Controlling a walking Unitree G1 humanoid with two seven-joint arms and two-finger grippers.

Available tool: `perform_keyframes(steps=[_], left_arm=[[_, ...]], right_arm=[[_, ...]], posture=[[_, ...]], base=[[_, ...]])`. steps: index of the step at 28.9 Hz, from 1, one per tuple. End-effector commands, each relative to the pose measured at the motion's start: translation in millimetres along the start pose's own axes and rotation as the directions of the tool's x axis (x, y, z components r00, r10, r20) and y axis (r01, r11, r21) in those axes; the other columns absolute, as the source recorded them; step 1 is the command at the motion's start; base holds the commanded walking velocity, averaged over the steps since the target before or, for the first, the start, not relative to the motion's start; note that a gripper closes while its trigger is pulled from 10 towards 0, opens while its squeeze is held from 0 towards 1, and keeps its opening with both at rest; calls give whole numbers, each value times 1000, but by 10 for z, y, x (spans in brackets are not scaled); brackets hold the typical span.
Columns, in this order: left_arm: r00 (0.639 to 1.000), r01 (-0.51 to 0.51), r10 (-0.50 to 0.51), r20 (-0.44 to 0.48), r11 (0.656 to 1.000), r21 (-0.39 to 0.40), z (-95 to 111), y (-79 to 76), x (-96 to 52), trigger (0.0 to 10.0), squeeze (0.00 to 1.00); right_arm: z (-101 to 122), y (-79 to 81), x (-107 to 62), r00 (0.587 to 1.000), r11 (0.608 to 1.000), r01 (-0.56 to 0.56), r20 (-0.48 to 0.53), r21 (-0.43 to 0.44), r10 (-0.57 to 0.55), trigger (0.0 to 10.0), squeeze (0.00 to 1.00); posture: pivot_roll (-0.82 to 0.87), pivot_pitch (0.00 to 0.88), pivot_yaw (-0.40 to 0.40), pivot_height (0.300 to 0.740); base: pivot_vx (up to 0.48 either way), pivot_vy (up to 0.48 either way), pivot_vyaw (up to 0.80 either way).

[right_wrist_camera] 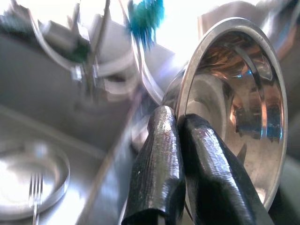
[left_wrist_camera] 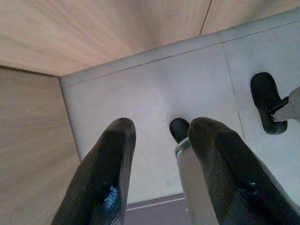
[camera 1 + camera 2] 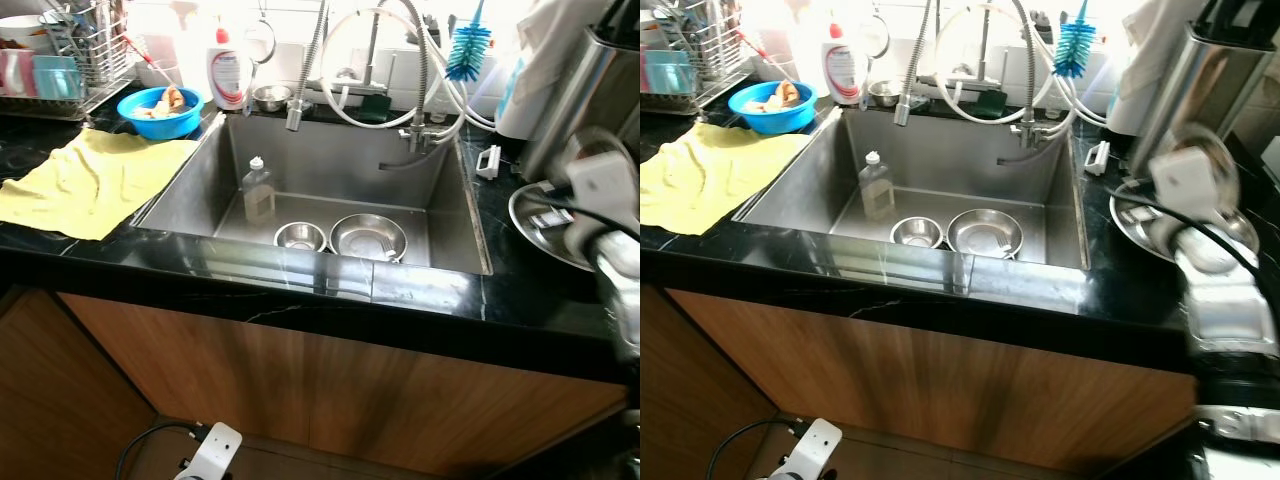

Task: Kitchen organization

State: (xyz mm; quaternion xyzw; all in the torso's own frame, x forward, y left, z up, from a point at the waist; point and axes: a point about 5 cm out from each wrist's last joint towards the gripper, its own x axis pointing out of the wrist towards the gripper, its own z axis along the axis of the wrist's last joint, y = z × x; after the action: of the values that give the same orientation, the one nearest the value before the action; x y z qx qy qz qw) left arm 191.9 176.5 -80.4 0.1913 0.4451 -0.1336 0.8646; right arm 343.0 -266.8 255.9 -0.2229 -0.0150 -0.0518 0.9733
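Left eye view: the sink (image 3: 455, 215) fills the frame's centre, two steel bowls (image 3: 368, 238) and a small bottle (image 3: 258, 190) on its floor. A yellow cloth (image 3: 85, 180) lies at left on the black desk (image 3: 520, 290); a blue bowl (image 3: 160, 112) sits upper left.

Right eye view: the right arm (image 3: 1220, 290) rises at right, above a steel plate (image 3: 1130, 222).

Left wrist view: the left gripper (image 2: 159, 159) hangs over floor tiles, jaws released.

Right wrist view: the right gripper (image 1: 180, 136) has jaws clenched on the rim of a steel bowl (image 1: 243, 93), tipped on edge, its hollow facing the camera.
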Motion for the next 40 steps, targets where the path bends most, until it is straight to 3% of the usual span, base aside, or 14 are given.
perform_keyframes(steps=[1,6,11,13,18,21,25,28,34,36,40], left_arm=[[1000,-3,3,-16,1000,16,-46,15,-9,10000,0],[1000,-3,3,-16,1000,17,-47,16,-10,10000,0],[1000,-4,4,-16,1000,19,-45,17,-9,10000,0],[1000,-4,5,-16,1000,17,-44,16,-9,10000,0],[1000,-5,5,-15,1000,16,-44,15,-9,10000,0],[1000,-5,5,-15,1000,15,-44,12,-9,10000,0],[1000,-5,5,-15,1000,14,-45,10,-9,10000,0],[1000,-5,5,-15,1000,12,-46,8,-9,10000,0],[1000,-4,4,-15,1000,13,-48,7,-9,10000,0],[1000,-5,5,-15,1000,12,-48,6,-9,10000,0],[1000,-5,5,-15,1000,11,-48,6,-9,10000,0]], right_arm=[[4,-17,-11,1000,1000,9,4,2,-9,10000,0],[91,28,-31,999,1000,-14,46,19,13,10000,0],[206,407,-73,957,953,-271,140,135,253,10000,0],[192,566,-96,931,925,-353,149,140,333,10000,0],[120,698,-91,916,904,-397,129,158,380,10000,0],[31,840,-90,898,864,-441,124,245,423,10000,0],[-26,903,-92,889,844,-458,115,279,444,10000,0],[-157,1009,-87,871,802,-481,92,355,482,10000,0],[-277,1084,-62,865,773,-478,71,416,497,10000,0],[-360,1145,-44,854,738,-478,58,477,516,10000,0],[-404,1162,-33,853,738,-473,41,480,520,10000,0]], posture=[[-131,3,-42,740],[-136,3,-41,740],[-132,0,-43,740],[-132,0,-43,740],[-130,1,-45,740],[-128,2,-47,740],[-127,2,-48,740],[-125,4,-50,740],[-125,5,-51,740],[-124,5,-52,740],[-121,6,-54,740]], base=[[0,0,0],[0,0,0],[0,0,0],[0,0,0],[0,0,0],[0,0,0],[0,0,0],[0,0,0],[0,0,0],[0,0,0],[0,0,0]])
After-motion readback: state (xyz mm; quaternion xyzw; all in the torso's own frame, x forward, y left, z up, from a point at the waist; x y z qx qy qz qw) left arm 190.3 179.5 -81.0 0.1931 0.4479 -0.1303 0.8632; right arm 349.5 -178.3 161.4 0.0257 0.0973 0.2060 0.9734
